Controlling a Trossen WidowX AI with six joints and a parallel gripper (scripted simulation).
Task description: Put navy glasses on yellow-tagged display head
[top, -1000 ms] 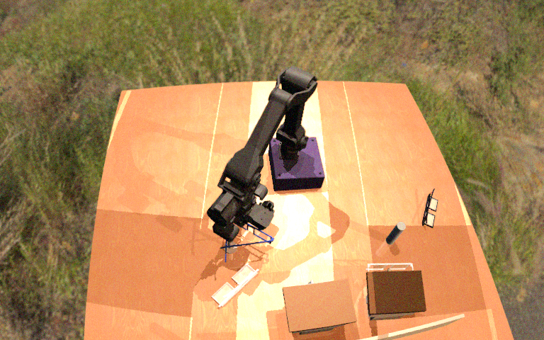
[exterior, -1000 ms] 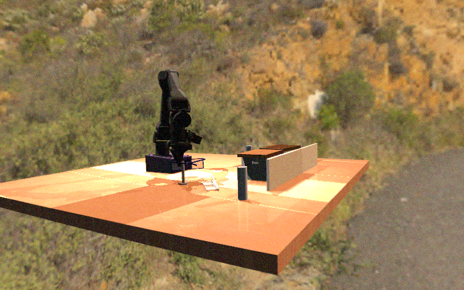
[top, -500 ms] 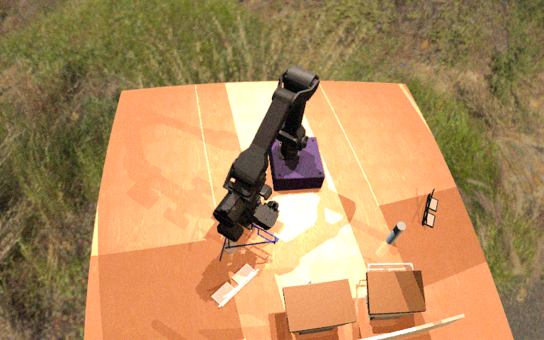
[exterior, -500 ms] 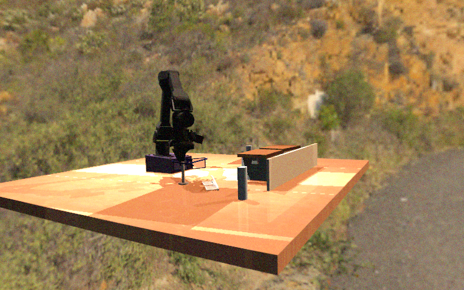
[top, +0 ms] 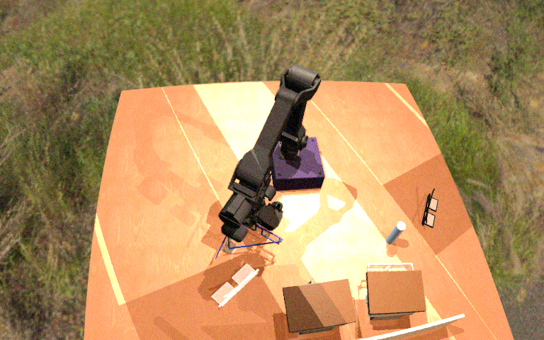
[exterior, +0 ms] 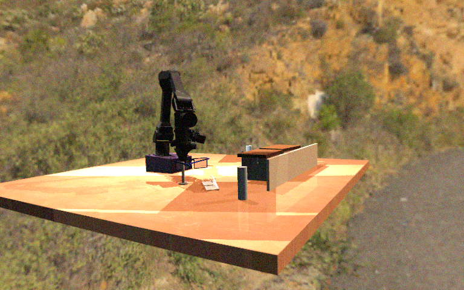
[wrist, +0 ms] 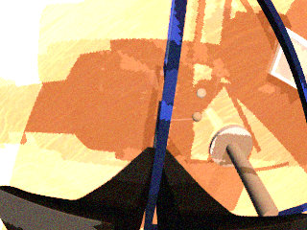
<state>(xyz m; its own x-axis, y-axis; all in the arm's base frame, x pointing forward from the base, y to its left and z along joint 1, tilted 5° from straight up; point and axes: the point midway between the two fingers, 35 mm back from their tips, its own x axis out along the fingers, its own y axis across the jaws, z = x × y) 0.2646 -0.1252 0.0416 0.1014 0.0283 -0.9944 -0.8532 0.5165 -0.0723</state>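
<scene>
The navy glasses (top: 279,240) (exterior: 206,161) (wrist: 169,86) hang in my gripper (exterior: 183,159) (wrist: 156,155), which is shut on a thin bar of the frame. They are raised off the table, around the upper part of a slim post. In the top view the arm hides the fingertips. Two dark display heads with brown tops stand at the front: the left head (top: 319,307) (exterior: 253,167) wears no visible glasses, and the right head (top: 394,292) has a white frame at its face. I cannot make out the yellow tag, so I cannot tell which head bears it.
The post's round base (exterior: 183,183) (wrist: 230,144) is below the glasses. White glasses (top: 240,287) (exterior: 209,182) lie nearby. A cylinder (top: 394,234) (exterior: 248,148) and black glasses (top: 426,210) are right; another cylinder (exterior: 241,182) stands near the left head. A pale panel (top: 417,328) (exterior: 292,167) stands behind the heads.
</scene>
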